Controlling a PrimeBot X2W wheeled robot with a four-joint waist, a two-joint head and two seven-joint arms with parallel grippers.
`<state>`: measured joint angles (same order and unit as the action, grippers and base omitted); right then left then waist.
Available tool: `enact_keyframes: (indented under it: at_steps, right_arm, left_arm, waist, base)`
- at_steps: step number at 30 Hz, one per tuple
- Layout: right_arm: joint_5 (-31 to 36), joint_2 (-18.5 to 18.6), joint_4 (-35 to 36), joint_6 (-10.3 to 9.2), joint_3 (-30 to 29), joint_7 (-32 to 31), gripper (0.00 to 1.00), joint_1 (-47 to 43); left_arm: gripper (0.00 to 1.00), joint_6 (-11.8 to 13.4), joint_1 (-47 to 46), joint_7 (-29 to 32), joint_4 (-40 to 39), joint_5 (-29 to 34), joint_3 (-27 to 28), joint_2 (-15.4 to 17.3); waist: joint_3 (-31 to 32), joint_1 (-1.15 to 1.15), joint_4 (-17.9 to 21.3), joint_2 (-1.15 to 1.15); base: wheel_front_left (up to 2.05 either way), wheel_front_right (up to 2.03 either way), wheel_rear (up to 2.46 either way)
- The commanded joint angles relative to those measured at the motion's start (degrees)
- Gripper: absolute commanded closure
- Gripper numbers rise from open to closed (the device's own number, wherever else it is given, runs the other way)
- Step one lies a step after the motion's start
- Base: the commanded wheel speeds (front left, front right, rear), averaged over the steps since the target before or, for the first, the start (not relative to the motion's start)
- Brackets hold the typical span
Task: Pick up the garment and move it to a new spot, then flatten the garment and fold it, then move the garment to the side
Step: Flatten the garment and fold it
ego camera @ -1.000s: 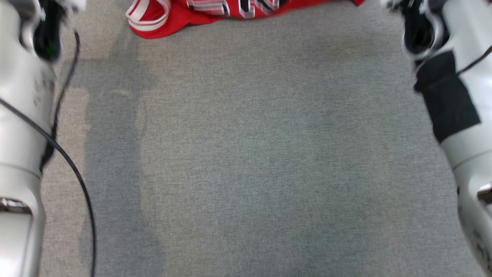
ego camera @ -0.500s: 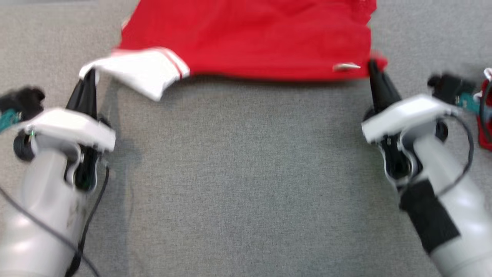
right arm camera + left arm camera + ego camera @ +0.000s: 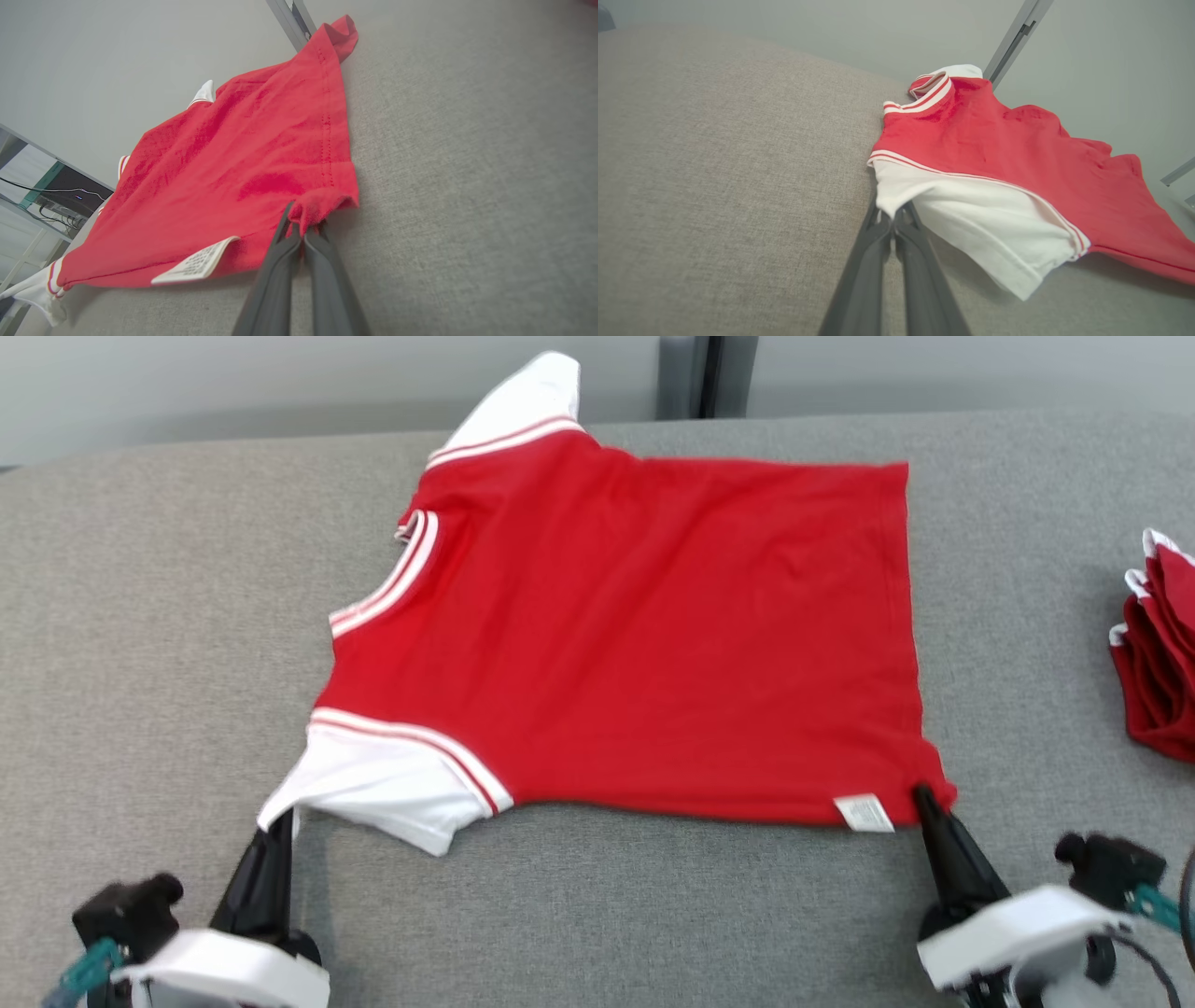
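At the garment's point(image 3: 653, 644) near edge, both grippers hold fabric. The left gripper point(image 3: 278, 819) has its two dark fingers pressed together on the tip of the near sleeve point(image 3: 392, 793), which is white with red stripes at its seam; in the left wrist view the cuff corner sits pinched between the fingertips. The right gripper point(image 3: 926, 795) is clamped on the garment's near hem corner, the red cloth bunched around its tips (the right wrist view shows this plainly). Just beside that corner, a small white care label point(image 3: 864, 812) sticks out from the garment's near edge.

The garment itself is a red T-shirt lying spread and mostly flat on a grey fabric surface point(image 3: 168, 663), hem toward the robot's right, neck toward its left. On the garment's left side the striped collar point(image 3: 383, 583) lies against the surface. At the garment's far left corner the far sleeve point(image 3: 523, 401), also white, reaches the surface's back edge.

To the garment's right, well apart from it, lies a stack of red clothes point(image 3: 1158, 663). Beyond the garment's far edge stands a dark metal post point(image 3: 705, 373) against a pale wall.
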<state>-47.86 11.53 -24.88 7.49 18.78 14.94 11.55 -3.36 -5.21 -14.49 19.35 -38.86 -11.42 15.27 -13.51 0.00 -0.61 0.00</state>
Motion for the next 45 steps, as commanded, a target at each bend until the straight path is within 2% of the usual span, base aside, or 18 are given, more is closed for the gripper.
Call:
enact_keyframes:
  at_steps: [1,4,7,13,17,21,27,35,45]
  right_arm:
    - [0.5,0.8,1.3,0.02,-1.1,0.2,1.00,-2.8]
    - [1.6,1.1,4.7,0.01,-3.9,-0.9,1.00,-9.2]
    - [2.9,0.7,7.1,0.01,-6.4,-2.4,1.00,-13.7]
    - [8.1,-2.6,15.0,0.00,-15.0,-8.5,1.00,-24.8]
    - [12.4,-5.5,21.1,0.01,-19.3,-12.5,1.00,-28.3]
    - [15.0,-7.3,25.7,0.01,-21.5,-15.8,1.00,-29.5]
    - [16.1,-8.4,29.3,0.02,-22.3,-19.5,1.00,-26.2]
    - [16.6,-8.5,28.6,0.02,-21.6,-23.0,1.00,-16.4]
    - [15.8,-8.5,22.9,0.02,-19.6,-20.6,1.00,-8.7]
  left_arm:
    - [1.00,1.3,2.3,0.3,-2.1,0.4,0.3,0.5]
    - [1.00,3.8,8.0,2.4,-8.1,-0.4,0.3,0.5]
    - [1.00,5.0,11.8,3.9,-12.0,-1.1,0.3,0.7]
    - [1.00,9.5,19.8,7.5,-21.8,-0.3,0.2,2.1]
    - [1.00,12.1,22.5,9.9,-27.5,1.3,-0.7,3.3]
    - [1.00,13.5,23.2,11.5,-30.9,2.5,-0.7,4.3]
    - [1.00,12.7,19.2,15.0,-32.7,2.0,-0.9,6.4]
    - [1.00,8.9,7.9,19.4,-31.3,1.2,-1.0,9.6]
    - [1.00,5.8,-0.7,18.8,-23.5,-0.3,-1.6,8.4]
  waist:
    - [1.7,0.00,-0.8,0.00]
    - [3.6,0.00,-1.5,0.00]
    - [4.5,0.00,-2.1,0.00]
    - [6.1,0.00,-3.3,0.00]
    - [6.0,0.00,-3.2,0.00]
    - [5.3,0.00,-2.8,0.00]
    - [2.1,0.00,-2.0,0.00]
    - [-3.6,0.00,-0.8,0.00]
    - [-8.0,0.00,0.0,0.00]
  base:
    - [0.00,0.00,0.00]
    - [0.00,0.00,0.00]
    - [0.00,0.00,0.00]
    - [0.00,0.00,0.00]
    - [0.00,0.00,0.00]
    - [0.00,0.00,0.00]
    - [0.00,0.00,0.00]
    - [0.00,0.00,0.00]
    - [0.00,0.00,0.00]
